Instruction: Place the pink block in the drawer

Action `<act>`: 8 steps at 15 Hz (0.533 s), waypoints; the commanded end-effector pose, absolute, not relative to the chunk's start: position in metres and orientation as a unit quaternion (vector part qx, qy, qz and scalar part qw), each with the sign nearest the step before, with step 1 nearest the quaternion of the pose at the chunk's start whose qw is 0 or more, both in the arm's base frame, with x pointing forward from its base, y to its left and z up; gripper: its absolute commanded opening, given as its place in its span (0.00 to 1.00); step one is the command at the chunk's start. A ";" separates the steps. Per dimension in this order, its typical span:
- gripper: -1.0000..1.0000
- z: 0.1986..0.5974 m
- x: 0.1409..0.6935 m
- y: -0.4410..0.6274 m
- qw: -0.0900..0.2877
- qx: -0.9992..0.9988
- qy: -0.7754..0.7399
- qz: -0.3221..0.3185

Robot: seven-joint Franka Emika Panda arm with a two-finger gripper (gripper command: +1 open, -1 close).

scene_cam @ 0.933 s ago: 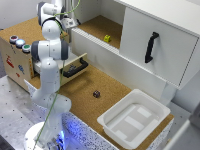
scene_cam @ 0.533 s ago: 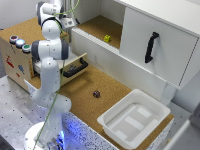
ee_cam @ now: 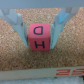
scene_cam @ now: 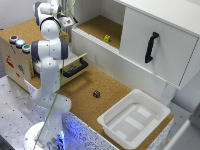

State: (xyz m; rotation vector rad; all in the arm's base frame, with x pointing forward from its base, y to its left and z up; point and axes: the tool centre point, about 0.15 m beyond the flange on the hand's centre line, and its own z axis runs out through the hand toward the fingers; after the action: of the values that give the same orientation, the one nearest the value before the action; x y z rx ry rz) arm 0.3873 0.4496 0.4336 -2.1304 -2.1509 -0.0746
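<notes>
Exterior view: white Panda arm (scene_cam: 49,55) rising from the base and reaching toward the plywood box (scene_cam: 15,60) with coloured buttons (scene_cam: 19,43); drawer (scene_cam: 75,66) pulled open, black bar handle in front; white tray (scene_cam: 131,117) on cork table (scene_cam: 87,92); small dark object (scene_cam: 96,93); yellow item (scene_cam: 107,38) inside cabinet; gripper hidden. Wrist view: gripper (ee_cam: 40,39) fingers clamped on both sides of pink block (ee_cam: 39,37), lettered H and D, above cork surface.
</notes>
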 end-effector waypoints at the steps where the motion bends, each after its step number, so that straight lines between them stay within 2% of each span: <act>1: 0.00 0.443 0.393 0.463 0.038 -0.689 -0.724 -0.009; 8: 0.00 0.459 0.384 0.400 0.020 -0.699 -0.713 -0.045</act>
State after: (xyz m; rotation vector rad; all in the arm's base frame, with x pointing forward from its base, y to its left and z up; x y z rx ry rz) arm 0.3917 0.4426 0.4397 -2.1388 -2.1879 -0.0862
